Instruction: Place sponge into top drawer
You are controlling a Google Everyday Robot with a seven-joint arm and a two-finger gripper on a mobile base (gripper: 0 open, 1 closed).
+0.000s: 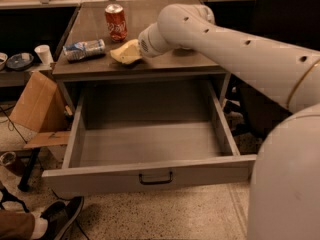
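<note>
The pale yellow sponge [125, 52] is at the front of the grey tabletop [200, 64], just above the open top drawer [150, 170]. My gripper [137, 51] reaches in from the right and is shut on the sponge's right end. Its fingers are mostly hidden behind my white wrist. The drawer is pulled fully out and its inside shows nothing in it. A small dark pull handle [156, 178] sits at the centre of its front panel.
A red soda can [116, 21] stands behind the sponge. A silver-blue can [85, 49] lies on its side to its left. A cardboard box [37, 104] leans by the table's left leg. A white cup [44, 54] and a person's shoe [60, 216] are at the left.
</note>
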